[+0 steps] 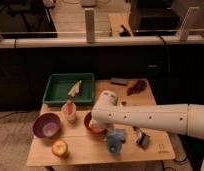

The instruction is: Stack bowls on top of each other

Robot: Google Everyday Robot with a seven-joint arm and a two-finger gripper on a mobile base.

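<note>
Where the claw hangs — grip impossible to tell — sits the orange-red bowl.

The white arm is stretching in from the right edge, lying almost level above the near half of the tabletop. Its rounded end joint is sitting left of centre, and the claw is pointing down just beneath that joint, at the arm's near-left end.

Gripper behind arm at orange-red bowl
</note>
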